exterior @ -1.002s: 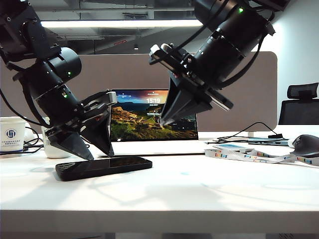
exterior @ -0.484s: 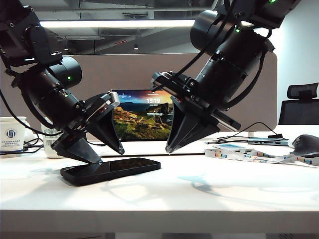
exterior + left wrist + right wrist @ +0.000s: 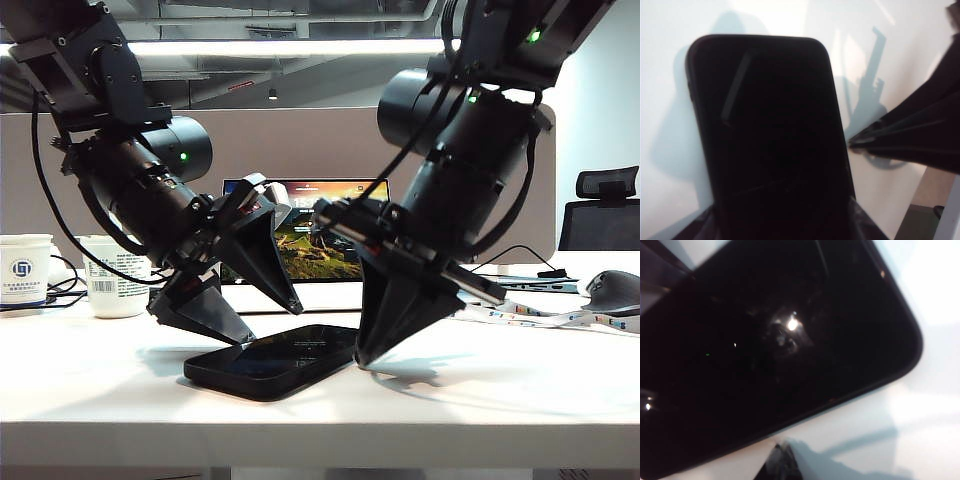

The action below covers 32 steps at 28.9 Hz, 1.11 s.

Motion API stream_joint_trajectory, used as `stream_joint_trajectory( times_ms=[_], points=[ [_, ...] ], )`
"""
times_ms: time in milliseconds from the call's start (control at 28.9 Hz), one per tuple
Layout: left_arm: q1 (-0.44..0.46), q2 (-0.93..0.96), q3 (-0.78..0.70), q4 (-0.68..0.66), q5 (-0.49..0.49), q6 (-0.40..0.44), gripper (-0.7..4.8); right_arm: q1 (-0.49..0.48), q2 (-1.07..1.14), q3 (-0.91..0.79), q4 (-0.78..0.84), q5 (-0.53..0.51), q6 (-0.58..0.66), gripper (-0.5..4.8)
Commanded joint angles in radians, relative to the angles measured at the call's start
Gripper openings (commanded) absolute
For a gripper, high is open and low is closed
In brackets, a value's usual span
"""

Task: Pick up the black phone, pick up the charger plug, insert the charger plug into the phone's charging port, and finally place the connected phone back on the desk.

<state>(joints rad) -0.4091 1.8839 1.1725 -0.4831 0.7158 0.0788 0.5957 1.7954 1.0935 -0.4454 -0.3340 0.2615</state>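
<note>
Black phone (image 3: 275, 360) lies flat on the surface (image 3: 500, 390); left gripper (image 3: 245, 310) fingers spread over it; right gripper (image 3: 362, 360) fingers pressed together beside its edge; straddle both long edges squarely before closing.

arms: black, cylindrical | LEDs: green | cables: black | fingers (image 3: 385, 315): black wedges

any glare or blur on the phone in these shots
Right wrist view: phone soft, with a bright glint on the glass. Left wrist view: blurred, faint streak reflection, desk washed out white. Exterior view: sharp, the screen mirrors the left gripper.
</note>
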Motion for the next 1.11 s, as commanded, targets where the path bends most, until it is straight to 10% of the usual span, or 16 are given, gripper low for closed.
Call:
stream_joint_trajectory(
  times_ms=[35,1106],
  points=[
    [-0.008,0.001,-0.002,-0.010,0.007,-0.016,3.42,0.002,0.017,0.002,0.011,-0.002,0.001,-0.02],
    [-0.017,0.020,-0.002,0.061,0.134,-0.098,3.30,0.000,0.046,-0.003,0.182,-0.001,-0.033,-0.02]
  ],
)
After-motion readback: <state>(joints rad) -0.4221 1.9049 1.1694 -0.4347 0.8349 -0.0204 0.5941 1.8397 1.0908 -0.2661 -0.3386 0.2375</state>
